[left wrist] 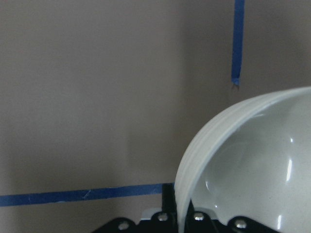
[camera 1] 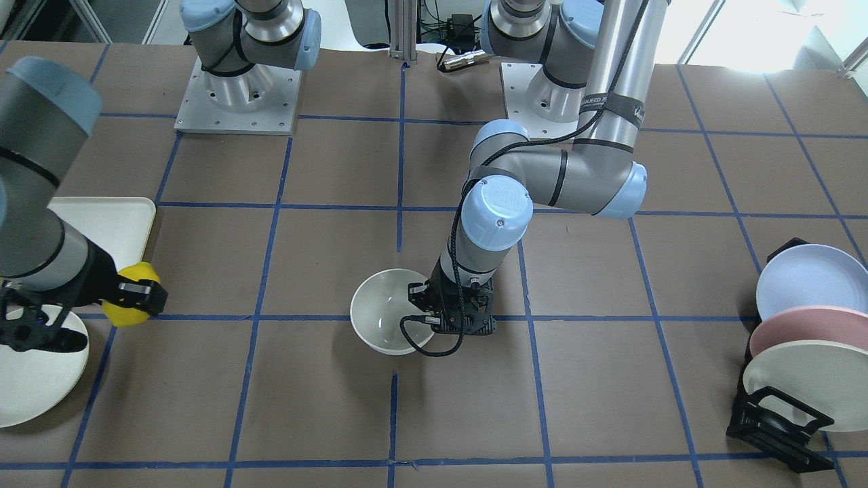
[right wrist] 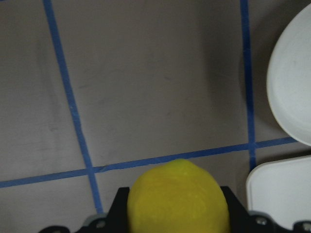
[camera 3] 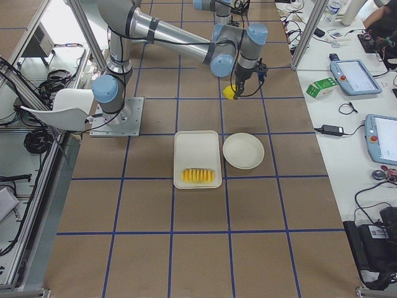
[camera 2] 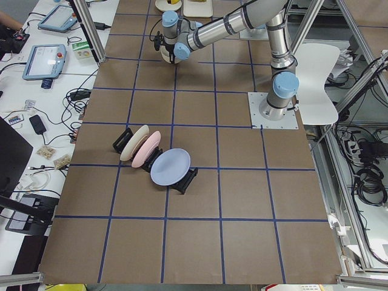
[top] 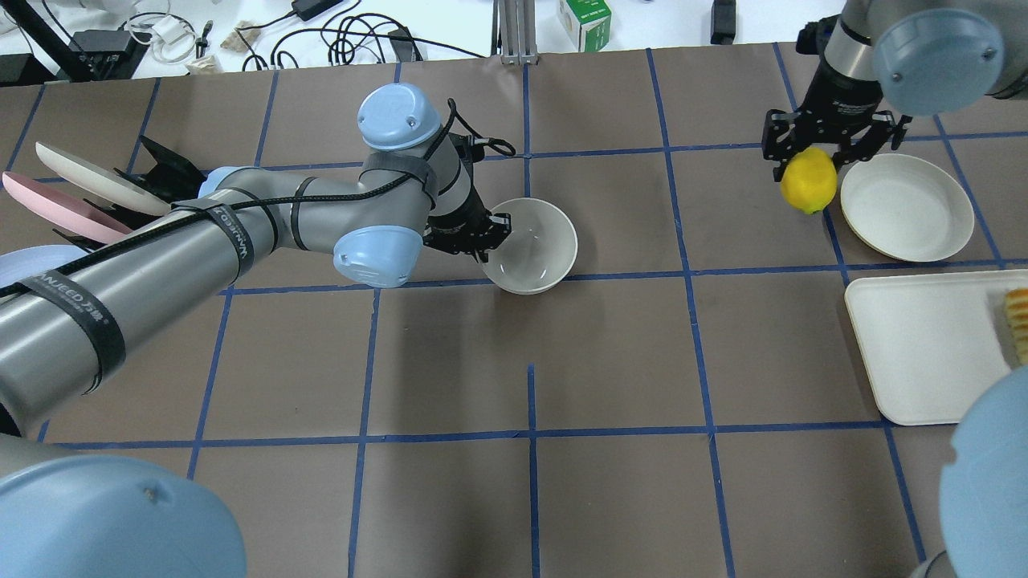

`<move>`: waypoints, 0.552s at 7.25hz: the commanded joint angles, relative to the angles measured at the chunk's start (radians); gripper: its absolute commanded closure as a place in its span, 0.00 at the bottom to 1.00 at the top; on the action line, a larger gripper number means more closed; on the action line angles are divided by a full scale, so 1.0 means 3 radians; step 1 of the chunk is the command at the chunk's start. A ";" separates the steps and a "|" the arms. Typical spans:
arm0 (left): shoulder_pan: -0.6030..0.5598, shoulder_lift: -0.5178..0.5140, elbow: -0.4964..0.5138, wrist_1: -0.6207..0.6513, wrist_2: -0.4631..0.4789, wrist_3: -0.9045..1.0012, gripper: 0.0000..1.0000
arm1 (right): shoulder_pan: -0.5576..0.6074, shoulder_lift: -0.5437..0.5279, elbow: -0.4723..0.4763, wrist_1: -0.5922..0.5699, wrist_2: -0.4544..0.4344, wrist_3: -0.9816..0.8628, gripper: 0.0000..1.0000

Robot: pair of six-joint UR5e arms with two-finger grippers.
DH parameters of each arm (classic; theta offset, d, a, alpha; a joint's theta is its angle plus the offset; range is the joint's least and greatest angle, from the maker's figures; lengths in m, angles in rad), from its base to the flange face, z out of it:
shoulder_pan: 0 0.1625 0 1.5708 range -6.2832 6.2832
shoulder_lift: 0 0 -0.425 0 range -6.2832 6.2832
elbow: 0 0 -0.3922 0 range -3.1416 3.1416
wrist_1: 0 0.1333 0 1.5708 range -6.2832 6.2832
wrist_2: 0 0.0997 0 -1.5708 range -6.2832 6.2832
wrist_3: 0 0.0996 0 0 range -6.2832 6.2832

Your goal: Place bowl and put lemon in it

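The off-white bowl (top: 536, 245) sits near the table's middle; it also shows in the front-facing view (camera 1: 386, 318) and the left wrist view (left wrist: 252, 160). My left gripper (top: 490, 233) is shut on the bowl's rim on its left side, one finger inside and one outside. My right gripper (top: 809, 172) is shut on the yellow lemon (top: 809, 183) and holds it above the table, just left of the flat cream plate. The lemon also shows in the front-facing view (camera 1: 132, 293) and the right wrist view (right wrist: 177, 199). It is far to the right of the bowl.
A flat cream plate (top: 906, 207) lies at the right. In front of it is a white tray (top: 923, 345) with sliced orange-yellow food (top: 1017, 321). A black rack with blue, pink and cream plates (camera 1: 800, 339) stands at the left end.
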 commanded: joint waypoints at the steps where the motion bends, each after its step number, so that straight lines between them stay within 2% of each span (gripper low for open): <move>1: 0.0032 0.0089 0.0049 -0.0058 0.0057 0.0049 0.00 | 0.0401 -0.0005 -0.0003 -0.0018 0.0042 0.0574 1.00; 2: 0.0205 0.0197 0.0060 -0.0387 0.0276 0.0217 0.00 | 0.0499 -0.0005 -0.0008 -0.0028 0.0255 0.0672 1.00; 3: 0.0353 0.0365 0.0273 -0.0841 0.0237 0.0280 0.00 | 0.0586 0.0000 -0.0029 -0.0053 0.0292 0.0744 1.00; 4: 0.0426 0.0579 0.0634 -0.1514 0.0252 0.0533 0.00 | 0.0728 0.0030 -0.0090 -0.0074 0.0343 0.0937 1.00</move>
